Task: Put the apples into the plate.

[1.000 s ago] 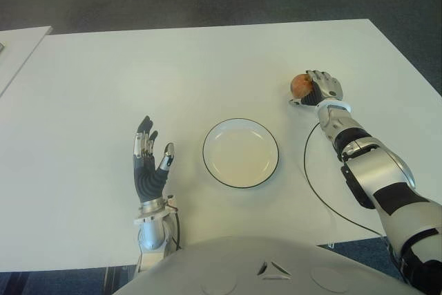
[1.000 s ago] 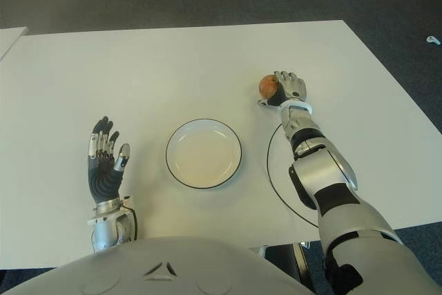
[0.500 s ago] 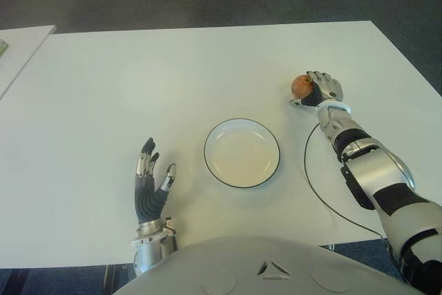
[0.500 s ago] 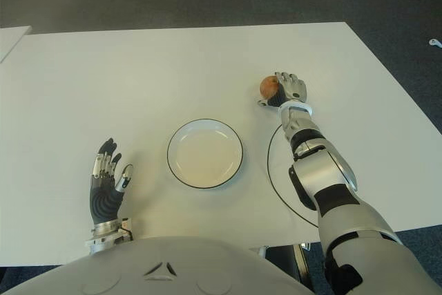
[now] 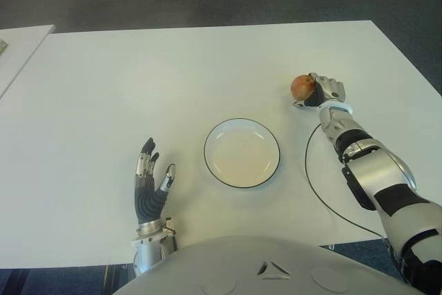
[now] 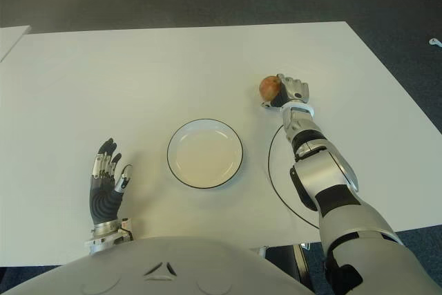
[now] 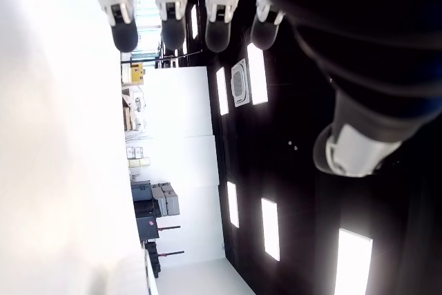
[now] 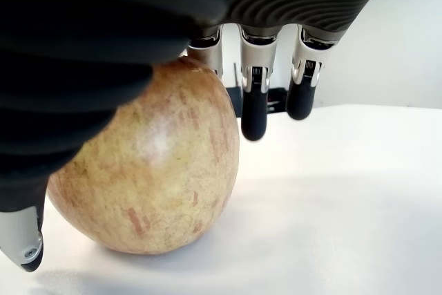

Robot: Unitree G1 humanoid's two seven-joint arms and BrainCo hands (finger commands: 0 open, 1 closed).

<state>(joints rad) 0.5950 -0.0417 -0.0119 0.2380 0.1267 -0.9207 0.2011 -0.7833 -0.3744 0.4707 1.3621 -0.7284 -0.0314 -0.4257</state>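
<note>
In the left eye view a white tabletop (image 5: 138, 67) fills most of the scene; a round white plate (image 5: 242, 153) with a dark rim sits near its middle, holding nothing; to the plate's right and farther from the robot, the right hand (image 5: 323, 91) is curled around a reddish-yellow apple (image 5: 301, 86), with the apple on the side of the hand that faces the plate; a thin black cable (image 5: 309, 170) loops over the tabletop beside the right forearm; the left hand (image 5: 150, 181) shows to the left of the plate, near the tabletop's front edge, palm facing the plate with its fingers spread and holding nothing; the corner of a second white table (image 5: 21, 50) shows at the far left; in the right eye view the same layout appears, the apple well apart from the plate and level with the hand's knuckles; in the left wrist view the left hand's fingertips (image 7: 172, 18) stand straight and apart with nothing between them, against a ceiling with bright light panels; in the right wrist view the apple (image 8: 152, 164) sits on the tabletop with the dark palm and thumb pressed over it, one finger against its far side and two more fingers (image 8: 254, 105) hanging just beside it.
</note>
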